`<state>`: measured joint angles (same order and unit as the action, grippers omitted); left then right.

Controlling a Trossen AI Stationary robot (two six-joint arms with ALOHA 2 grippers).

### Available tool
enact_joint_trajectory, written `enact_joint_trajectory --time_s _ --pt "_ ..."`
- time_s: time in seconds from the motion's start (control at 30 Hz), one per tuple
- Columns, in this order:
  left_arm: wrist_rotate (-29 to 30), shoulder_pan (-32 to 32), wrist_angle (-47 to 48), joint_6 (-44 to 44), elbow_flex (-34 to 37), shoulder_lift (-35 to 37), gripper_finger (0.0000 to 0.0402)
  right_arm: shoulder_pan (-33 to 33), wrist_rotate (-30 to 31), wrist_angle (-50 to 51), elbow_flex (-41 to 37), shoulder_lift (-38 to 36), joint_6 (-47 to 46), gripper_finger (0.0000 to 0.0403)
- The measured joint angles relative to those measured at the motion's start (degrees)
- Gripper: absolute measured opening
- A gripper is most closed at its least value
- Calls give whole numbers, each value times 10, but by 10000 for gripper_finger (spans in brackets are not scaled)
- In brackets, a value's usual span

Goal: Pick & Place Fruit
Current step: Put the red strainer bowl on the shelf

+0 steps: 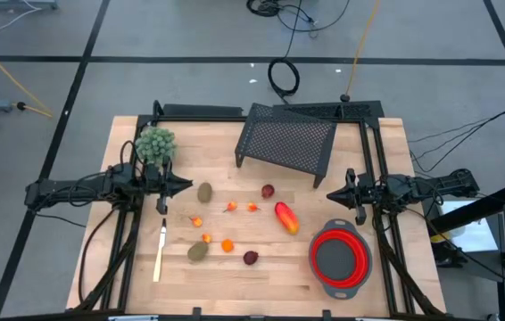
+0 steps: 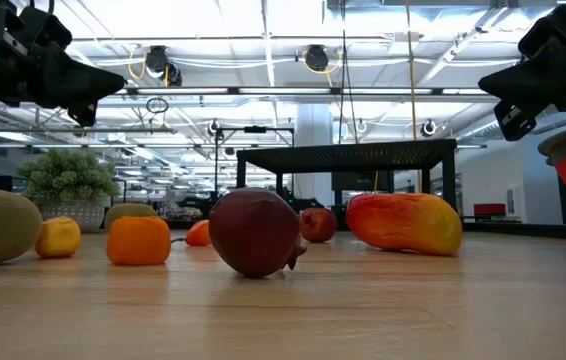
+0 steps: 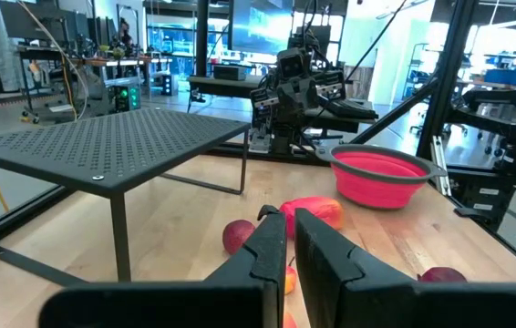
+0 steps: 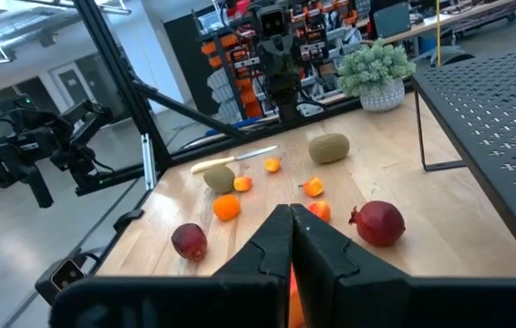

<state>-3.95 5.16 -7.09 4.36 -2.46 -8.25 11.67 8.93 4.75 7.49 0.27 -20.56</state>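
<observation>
fruit lies scattered mid-table, between plant at left and bowl at right; rack behind, knife front-left.

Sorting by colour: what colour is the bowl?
Red with a grey inside, best seen in the high view.

The fruit lies loose in the middle of the high view: an elongated red-orange-yellow piece right of centre, one dark red ball above it, another lower down, two brownish-green ovals at left, tiny orange bits between.
</observation>
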Motion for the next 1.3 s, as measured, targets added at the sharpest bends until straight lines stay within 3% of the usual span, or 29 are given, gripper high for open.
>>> enact_joint_trajectory --time_s 0.33,0.67,0.77,0.9,1.07,1.3 --pt "0 0 0 0 0 0 26 0 0 -1 0 0 1 0" --pt "0 0 0 0 0 0 26 0 -1 -29 0 1 -69 0" --pt "0 0 0 0 0 0 26 0 -7 -80 6 12 -84 0" --pt "0 0 0 0 0 0 26 0 -46 -70 52 61 -88 0" --pt "0 0 0 0 0 0 26 0 -106 50 175 175 -88 0" --pt "0 0 0 0 0 0 26 1 -205 347 380 352 -88 0"
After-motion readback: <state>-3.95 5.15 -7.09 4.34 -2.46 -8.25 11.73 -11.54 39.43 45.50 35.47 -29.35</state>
